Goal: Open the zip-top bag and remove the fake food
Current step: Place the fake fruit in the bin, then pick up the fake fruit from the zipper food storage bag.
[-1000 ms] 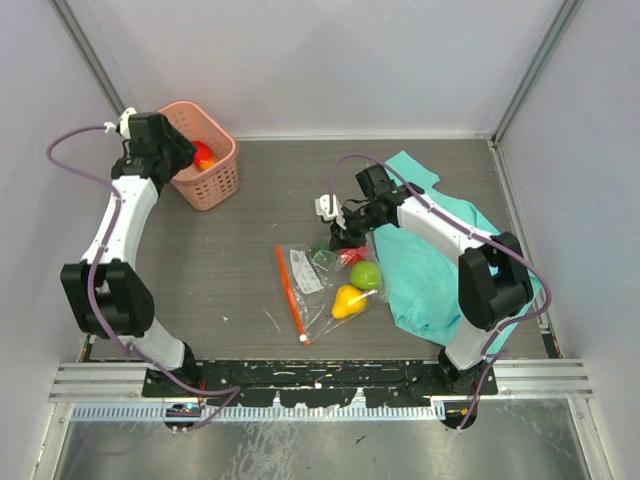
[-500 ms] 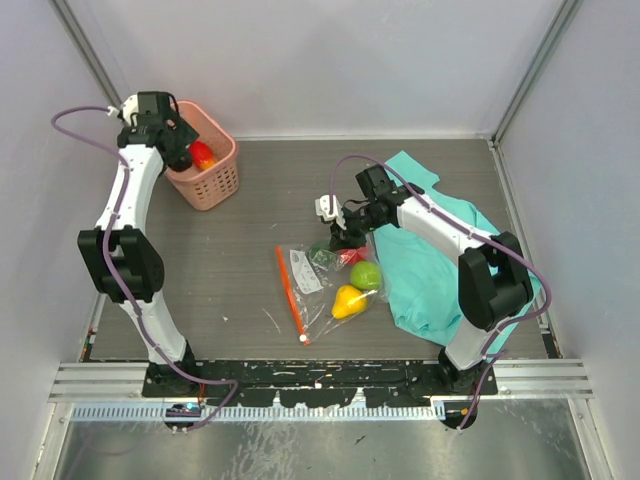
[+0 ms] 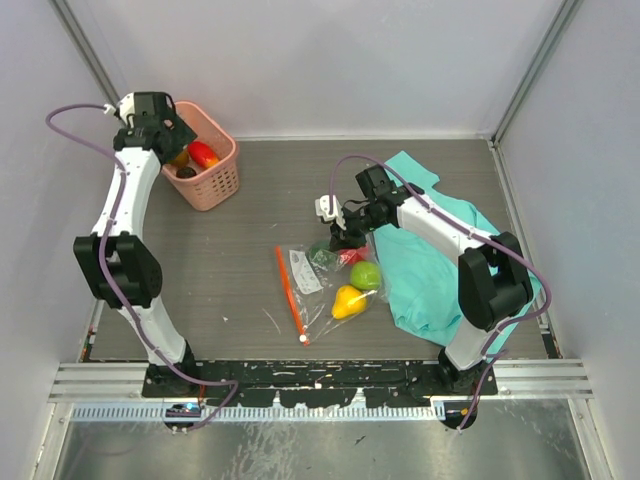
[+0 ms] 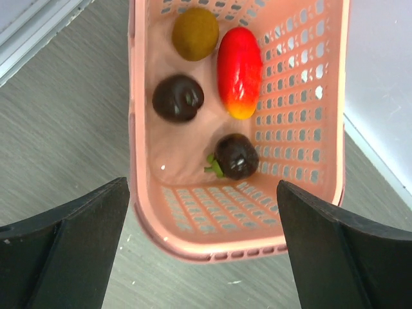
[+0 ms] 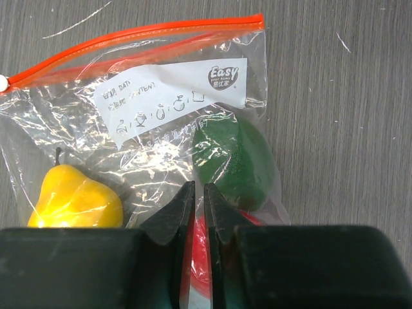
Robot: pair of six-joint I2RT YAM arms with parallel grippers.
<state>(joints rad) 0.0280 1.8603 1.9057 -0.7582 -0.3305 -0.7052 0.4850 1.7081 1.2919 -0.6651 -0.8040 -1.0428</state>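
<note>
Table [image 3: 230,250], grey wood grain, carries everything. Teal cloth [image 3: 440,270] lies crumpled just beside the zip-top bag [image 3: 305,285], on bag's right. Pink basket [image 3: 222,182] sits well apart from bag, far-left of it, by the back wall.

Zip-top bag itself lies flat mid-table, clear and crinkly. Its red zip strip [image 3: 288,290] runs along its left edge, w/ the white slider [image 3: 303,340] at the near end. In the right wrist view the strip's two halves look parted. White label [image 5: 170,96] sits just inside the strip.

Fake food is split. Inside bag are a yellow pear [image 3: 347,300], a green fruit [image 3: 366,274], a dark green piece [image 5: 233,161] and a red piece [image 3: 350,257], all toward the side away from the strip. Far-left of bag, in the basket, are a long red-yellow fruit [image 4: 239,71], a brown kiwi [image 4: 196,32] and two dark round fruits [image 4: 178,98], one w/ a green stem [image 4: 236,156].

Right gripper [image 5: 196,205] sits on bag's far-right edge, opp. the strip. Its fingers are clenched almost together on the plastic film, w/ the red piece showing under them.

Left gripper [image 4: 201,193] hangs over the basket, far from bag. Its fingers [image 4: 71,251] are spread wide, nothing between them.
</note>
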